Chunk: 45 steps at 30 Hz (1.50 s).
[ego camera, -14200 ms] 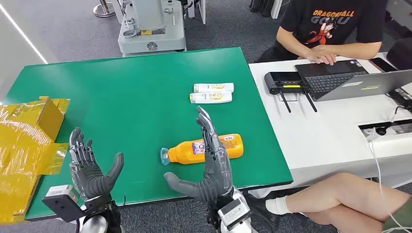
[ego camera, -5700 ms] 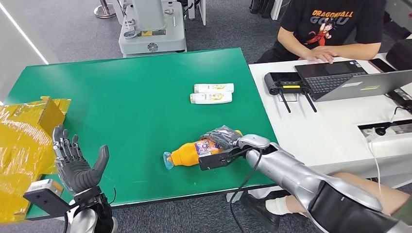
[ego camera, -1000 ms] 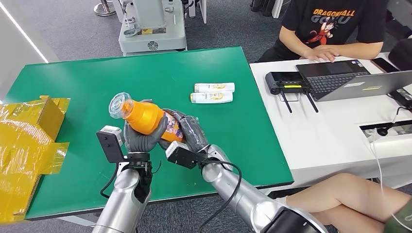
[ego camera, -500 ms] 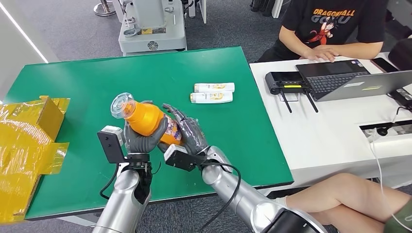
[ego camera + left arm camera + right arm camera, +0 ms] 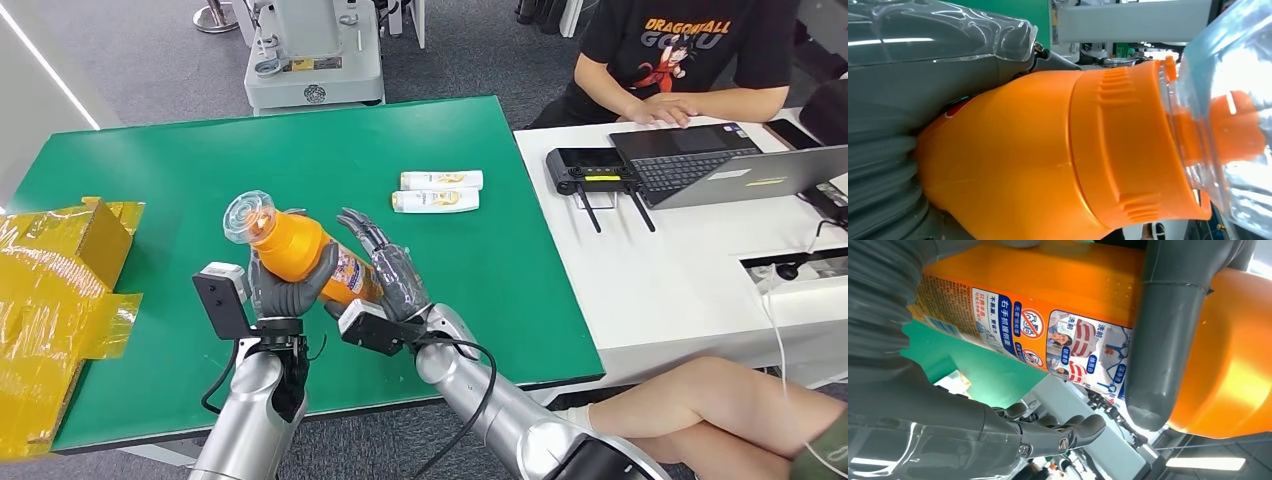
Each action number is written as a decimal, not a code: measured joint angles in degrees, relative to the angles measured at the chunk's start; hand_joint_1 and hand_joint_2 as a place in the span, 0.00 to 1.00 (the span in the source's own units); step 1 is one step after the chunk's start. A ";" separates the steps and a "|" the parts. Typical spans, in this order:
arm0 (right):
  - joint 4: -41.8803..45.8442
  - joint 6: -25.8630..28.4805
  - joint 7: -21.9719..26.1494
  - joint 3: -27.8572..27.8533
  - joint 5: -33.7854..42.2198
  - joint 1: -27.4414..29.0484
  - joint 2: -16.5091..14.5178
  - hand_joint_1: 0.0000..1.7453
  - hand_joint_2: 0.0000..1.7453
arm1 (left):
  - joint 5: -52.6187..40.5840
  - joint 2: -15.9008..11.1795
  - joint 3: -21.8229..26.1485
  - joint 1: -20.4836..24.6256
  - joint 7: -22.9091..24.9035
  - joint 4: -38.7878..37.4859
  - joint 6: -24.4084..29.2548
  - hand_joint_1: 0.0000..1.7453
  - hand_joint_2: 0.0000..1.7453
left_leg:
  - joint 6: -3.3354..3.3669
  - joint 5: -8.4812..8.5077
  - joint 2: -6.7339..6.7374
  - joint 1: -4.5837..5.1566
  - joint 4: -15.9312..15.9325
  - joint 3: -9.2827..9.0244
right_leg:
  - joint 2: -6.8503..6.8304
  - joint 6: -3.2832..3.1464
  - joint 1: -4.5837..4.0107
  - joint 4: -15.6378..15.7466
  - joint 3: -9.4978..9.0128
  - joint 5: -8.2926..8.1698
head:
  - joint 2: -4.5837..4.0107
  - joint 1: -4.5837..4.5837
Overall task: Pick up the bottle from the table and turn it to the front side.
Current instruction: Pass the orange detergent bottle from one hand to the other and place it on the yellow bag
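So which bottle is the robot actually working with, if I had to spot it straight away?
Start at the big green table; above its near edge both silver arms meet. Held up there by the left robot hand, with the right robot hand alongside, is a large orange plastic bottle with a clear cap. The two small white tubes lie flat farther back.

The orange bottle (image 5: 305, 250) is off the table, held in the air and tilted, its clear cap (image 5: 248, 215) pointing up and away toward the left. Its printed label (image 5: 1058, 335), with blue and white panels, sits on the lower body, facing the right side.
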<state>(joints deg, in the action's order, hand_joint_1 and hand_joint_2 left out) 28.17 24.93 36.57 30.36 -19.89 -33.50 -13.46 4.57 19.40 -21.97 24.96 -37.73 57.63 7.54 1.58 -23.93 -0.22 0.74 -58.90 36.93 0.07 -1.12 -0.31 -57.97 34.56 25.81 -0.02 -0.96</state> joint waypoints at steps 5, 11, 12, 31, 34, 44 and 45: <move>0.08 0.13 0.44 -0.02 0.04 0.05 0.00 0.00 1.00 | -0.12 -0.08 0.12 -0.05 0.01 0.19 0.12 1.00 1.00 | 0.00 0.00 0.00 0.00 0.00 0.00 | 0.00 0.00 0.00 0.00 0.00 0.00 | 0.00 0.00; 2.13 1.46 2.20 -0.18 1.10 0.66 0.00 0.00 1.00 | -1.23 -0.49 0.92 -0.17 0.07 0.47 1.13 1.00 1.00 | 0.00 0.00 0.00 0.00 0.00 0.00 | 0.00 0.00 0.00 0.00 0.00 0.00 | 0.00 0.01; 3.20 1.92 2.51 -0.21 1.50 1.10 0.01 0.00 1.00 | -1.60 -0.70 1.21 -0.19 0.07 0.68 1.49 1.00 1.00 | 0.00 0.00 0.01 -0.01 0.00 0.00 | 0.01 0.00 0.00 0.00 0.00 0.00 | 0.00 0.01; 32.83 6.52 3.47 1.79 3.98 12.25 2.03 0.00 1.00 | -5.80 -6.09 5.80 0.33 -0.17 2.44 6.87 1.00 1.00 | -0.07 -0.05 0.04 -0.04 0.02 0.00 | 0.06 -0.10 -0.03 -0.01 0.02 0.10 | 0.00 0.00; 33.29 6.50 3.47 1.89 4.04 12.39 2.09 0.00 1.00 | -5.93 -6.20 5.86 0.36 -0.17 2.44 7.06 1.00 1.00 | -0.07 -0.05 0.04 -0.04 0.02 0.00 | 0.06 -0.10 -0.03 -0.01 0.02 0.10 | 0.00 0.00; 42.24 6.99 2.51 4.96 3.11 19.45 4.03 0.00 1.00 | -17.94 -16.07 8.73 7.52 3.92 2.31 6.29 1.00 1.00 | -0.14 -0.04 0.08 -0.19 0.02 -0.01 | 0.11 -0.17 -0.16 -0.02 0.04 0.11 | 0.00 0.00; 42.59 6.84 2.48 5.07 3.11 19.98 4.19 0.00 1.00 | -19.89 -17.43 8.79 8.59 3.99 2.03 6.08 1.00 1.00 | -0.16 -0.03 0.08 -0.21 0.02 -0.01 | 0.11 -0.19 -0.17 -0.03 0.04 0.11 | 0.00 0.01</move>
<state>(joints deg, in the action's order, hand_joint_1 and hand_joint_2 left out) 70.77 31.76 39.05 35.43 -16.77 -13.52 -9.27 -15.32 1.98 -13.19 33.55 -33.74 59.65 13.62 1.42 -23.97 -0.14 0.53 -58.88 36.92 0.17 -1.31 -0.49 -58.00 34.60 25.91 -0.02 -0.96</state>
